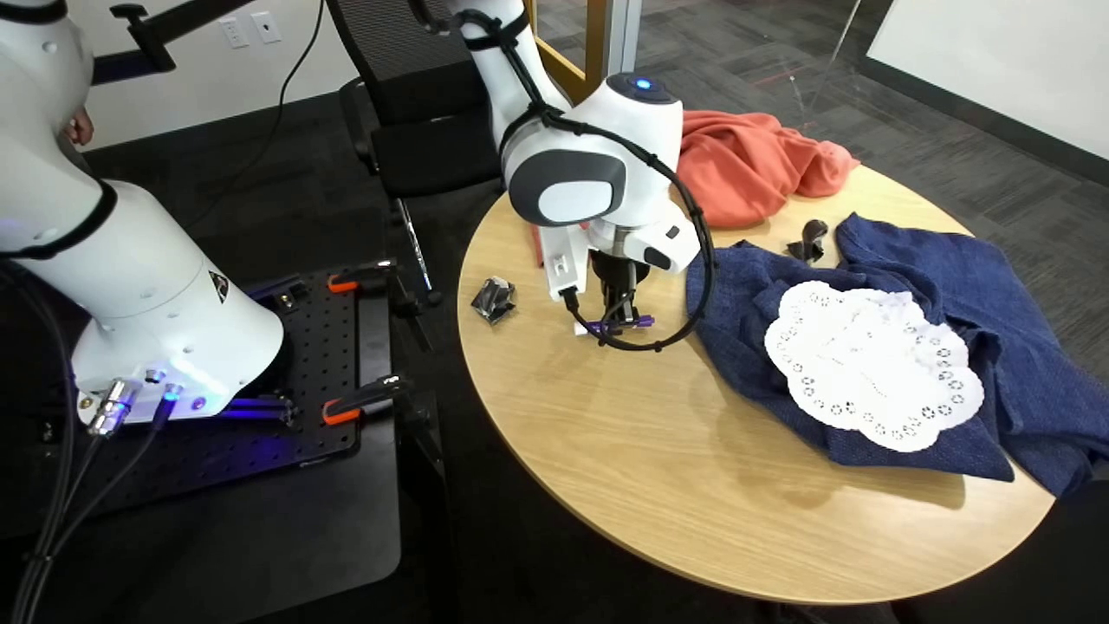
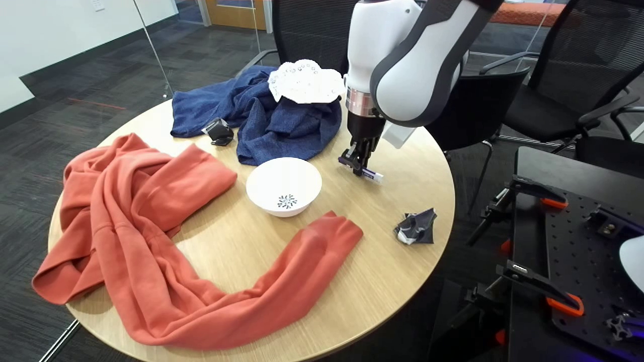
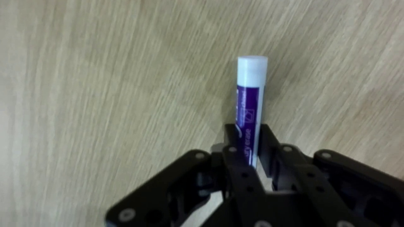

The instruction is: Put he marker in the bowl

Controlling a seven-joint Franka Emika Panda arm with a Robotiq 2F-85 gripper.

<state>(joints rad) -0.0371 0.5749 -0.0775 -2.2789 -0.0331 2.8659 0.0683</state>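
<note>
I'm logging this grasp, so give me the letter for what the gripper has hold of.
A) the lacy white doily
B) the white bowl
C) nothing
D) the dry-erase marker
D: in the wrist view, the jaws of the gripper meet both sides of the dry-erase marker.

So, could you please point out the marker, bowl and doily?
Marker [image 3: 247, 106], in the wrist view, purple label.
Bowl [image 2: 284, 180], in an exterior view, inner surface.
Doily [image 1: 871, 364], in an exterior view, white middle.
</note>
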